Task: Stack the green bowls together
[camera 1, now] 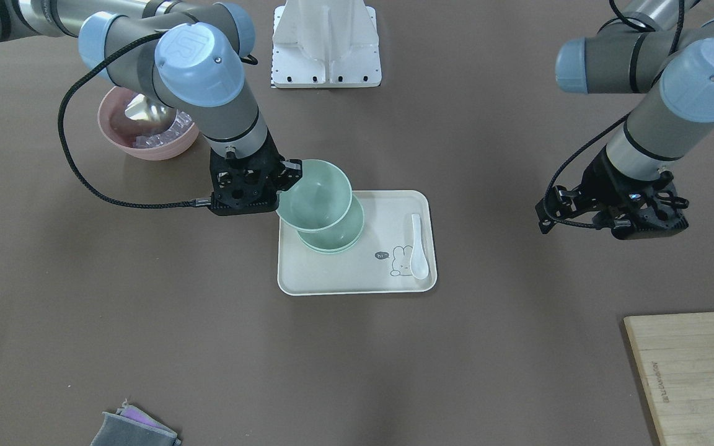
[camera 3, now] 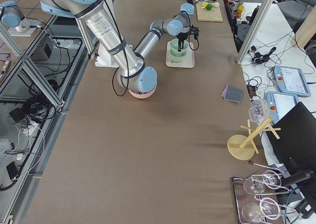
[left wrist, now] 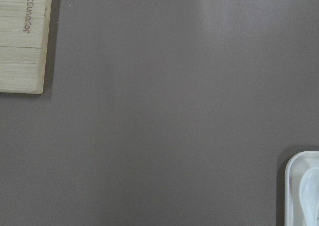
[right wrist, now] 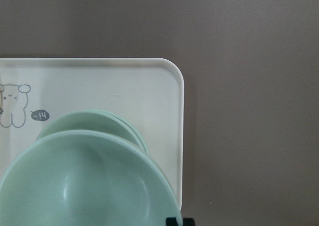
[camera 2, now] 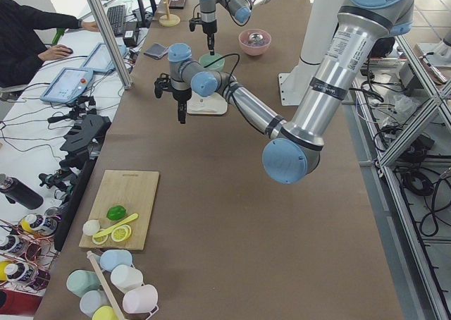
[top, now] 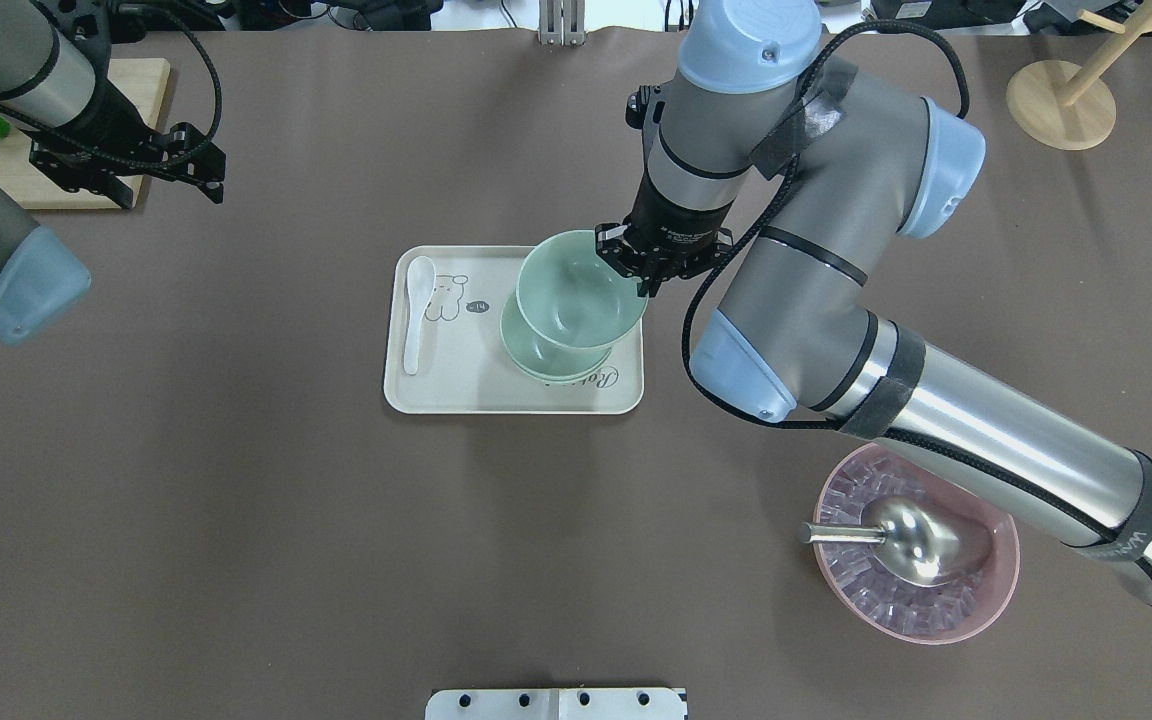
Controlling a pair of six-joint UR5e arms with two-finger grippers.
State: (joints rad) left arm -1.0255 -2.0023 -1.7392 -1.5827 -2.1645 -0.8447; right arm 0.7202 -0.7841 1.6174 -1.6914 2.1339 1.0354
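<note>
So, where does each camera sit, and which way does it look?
Front-facing: across the table, facing the robot; left arm, right arm.
Overhead: behind the robot, looking down; both arms.
Exterior left: table's left end; left arm near.
Exterior right: table's right end; right arm near.
Left wrist: down at table, tray corner; no body.
Right wrist: down on green bowls; right gripper at bottom edge.
Front-facing and overhead share tray, bowls, white spoon.
</note>
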